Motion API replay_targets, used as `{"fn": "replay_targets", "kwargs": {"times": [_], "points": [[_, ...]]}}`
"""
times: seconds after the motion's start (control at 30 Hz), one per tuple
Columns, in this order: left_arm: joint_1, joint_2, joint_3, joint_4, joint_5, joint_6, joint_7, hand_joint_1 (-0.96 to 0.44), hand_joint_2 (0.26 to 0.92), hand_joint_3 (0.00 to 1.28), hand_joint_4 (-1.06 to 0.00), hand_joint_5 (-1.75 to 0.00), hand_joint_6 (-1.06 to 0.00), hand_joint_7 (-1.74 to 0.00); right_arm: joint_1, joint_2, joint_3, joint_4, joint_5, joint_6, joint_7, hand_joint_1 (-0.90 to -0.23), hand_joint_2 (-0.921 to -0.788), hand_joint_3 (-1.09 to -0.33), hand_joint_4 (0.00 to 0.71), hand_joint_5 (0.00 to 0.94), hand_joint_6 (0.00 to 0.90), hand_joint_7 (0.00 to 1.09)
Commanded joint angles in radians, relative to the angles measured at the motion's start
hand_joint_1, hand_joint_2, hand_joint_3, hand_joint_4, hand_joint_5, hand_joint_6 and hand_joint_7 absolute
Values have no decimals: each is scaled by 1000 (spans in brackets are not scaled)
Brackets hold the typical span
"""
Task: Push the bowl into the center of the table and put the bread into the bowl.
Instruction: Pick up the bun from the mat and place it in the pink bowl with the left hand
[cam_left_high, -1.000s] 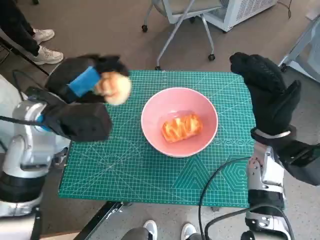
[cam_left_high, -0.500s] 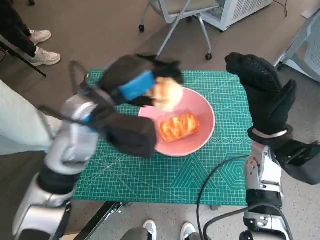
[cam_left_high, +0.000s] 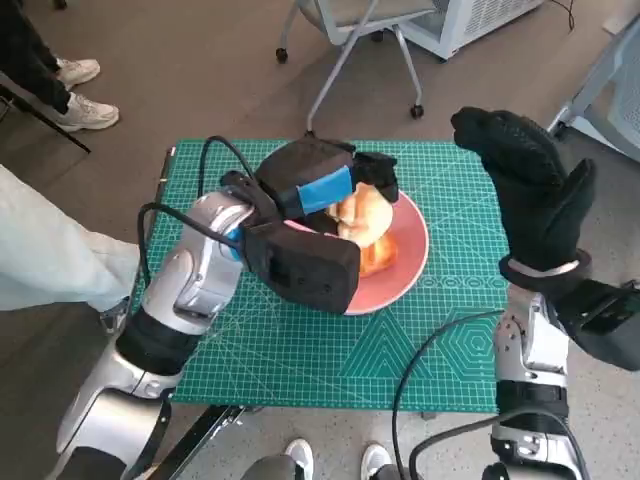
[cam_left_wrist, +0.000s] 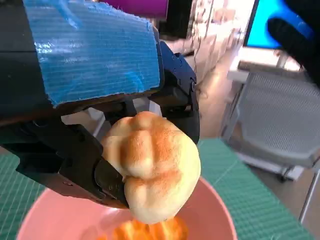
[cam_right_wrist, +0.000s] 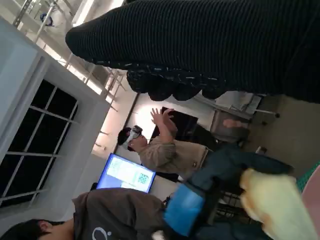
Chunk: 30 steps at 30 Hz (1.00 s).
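Left hand (cam_left_high: 320, 185) grips bread roll (cam_left_high: 362, 215) over pink bowl (cam_left_high: 405, 262) w/ pastry (cam_left_high: 378, 256) inside; right hand (cam_left_high: 530, 185) spread, empty.

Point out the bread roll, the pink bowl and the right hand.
bread roll (cam_left_wrist: 152, 170), left wrist view, on its browned top, held by the left hand (cam_left_high: 320, 180).
pink bowl (cam_left_high: 408, 262), head view, on its bare right rim.
right hand (cam_left_high: 530, 190), head view, on the glove's palm area.
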Motion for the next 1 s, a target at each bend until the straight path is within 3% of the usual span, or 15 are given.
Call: {"fn": "replay_targets", "kwargs": {"times": [0.03,0.07,0.13,0.17,0.27,0.7,1.0], "points": [[-22,-13,-16,18,11,56,-56,127,891,98,-577,-964,-496,-554,29,-3,-4,-8,2,18,-6,-635,-921,-694,212,2,151,433],[-23,-12,-20,10,19,80,-76,92,878,77,-586,-675,-500,-369,31,-2,-4,-10,3,19,-7,-635,-921,-694,212,2,151,434],[-23,-9,-28,-10,32,118,-108,44,859,52,-463,-352,-474,-188,33,0,-5,-14,4,21,-9,-636,-921,-693,212,2,154,435],[-23,-8,-31,-20,38,134,-121,10,848,40,-403,-225,-441,-120,33,0,-6,-15,4,22,-9,-637,-921,-693,212,2,156,435],[-24,-6,-41,-44,54,171,-155,-54,831,23,-314,-74,-382,-39,33,1,-8,-14,5,23,-10,-640,-921,-691,212,2,159,435],[16,30,21,-96,-6,112,-159,-187,793,1,-85,0,-227,0,29,4,-8,-10,-3,19,-22,-647,-921,-680,214,2,171,432],[11,56,112,-138,-170,161,-276,-166,779,0,-6,1,-160,0,26,2,-8,-10,-1,18,-18,-644,-921,-681,214,1,173,429]]}}
